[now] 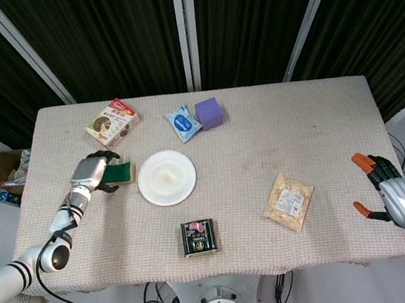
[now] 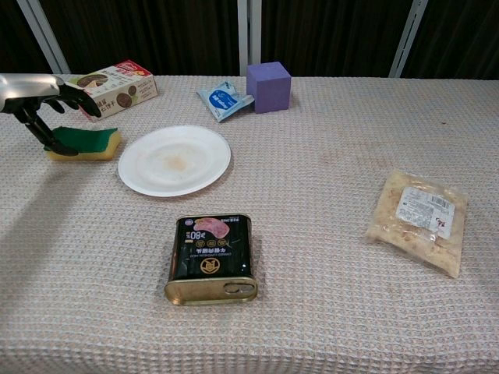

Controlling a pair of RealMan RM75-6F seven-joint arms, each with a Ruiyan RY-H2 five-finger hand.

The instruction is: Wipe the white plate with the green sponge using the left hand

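The white plate (image 1: 166, 177) (image 2: 175, 160) lies left of the table's middle, with a faint brown smear at its centre. Just left of it lies the green sponge (image 1: 121, 172) (image 2: 86, 142), green face up on a yellow base. My left hand (image 1: 93, 172) (image 2: 39, 97) hovers over the sponge's left end with its fingers spread. One dark finger reaches down to that end, and nothing is gripped. Over the table's right edge, my right hand (image 1: 390, 190) is open and shows only in the head view.
A cookie box (image 1: 112, 122) (image 2: 113, 84) sits behind the sponge. A blue packet (image 1: 182, 122) (image 2: 223, 100) and a purple cube (image 1: 209, 112) (image 2: 269, 86) lie behind the plate. A flat tin (image 1: 199, 237) (image 2: 210, 257) lies in front, a snack bag (image 1: 288, 201) (image 2: 419, 220) to the right.
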